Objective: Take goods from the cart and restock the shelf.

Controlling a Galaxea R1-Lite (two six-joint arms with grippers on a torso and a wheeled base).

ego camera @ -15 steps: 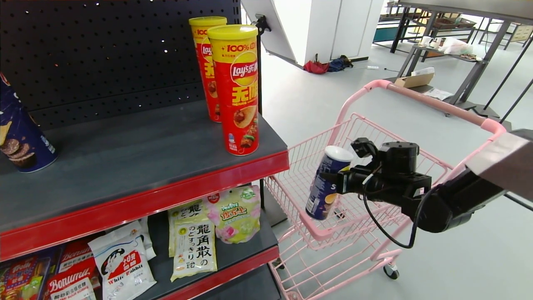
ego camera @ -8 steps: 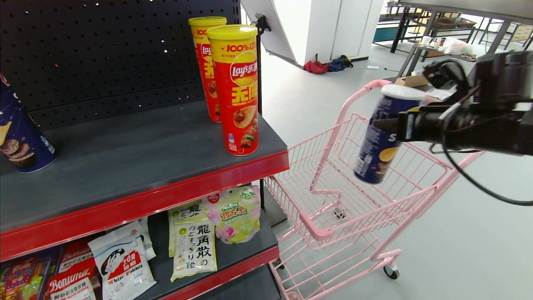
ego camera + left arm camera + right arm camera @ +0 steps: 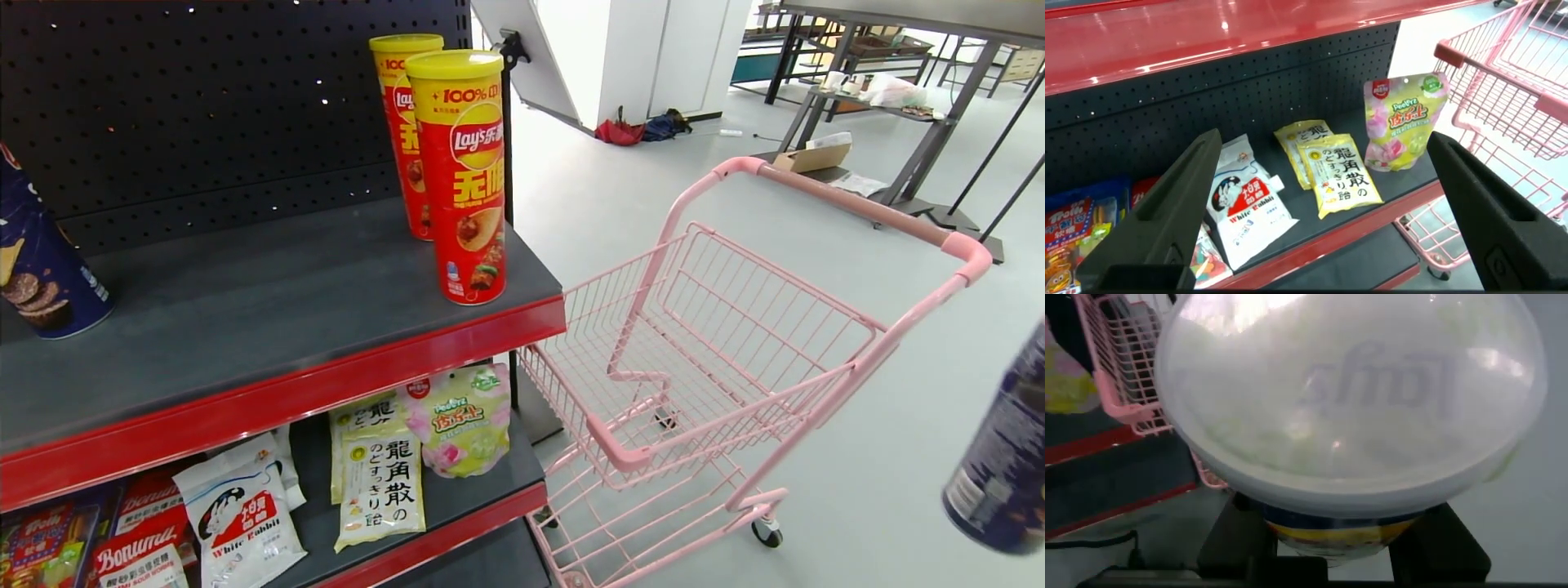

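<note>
On the right beside the pink cart (image 3: 857, 204), the right gripper (image 3: 1343, 543) is clamped on a blue chip can (image 3: 1000, 465); the left gripper (image 3: 1315, 204) is spread wide, facing the lower shelf (image 3: 1413, 186).

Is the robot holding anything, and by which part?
The right claw grips a blue snack can by its sides, below the lid. Left claw empty.

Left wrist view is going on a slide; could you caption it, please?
Open left tool facing the lower shelf of snack bags beside the pink cart.
</note>
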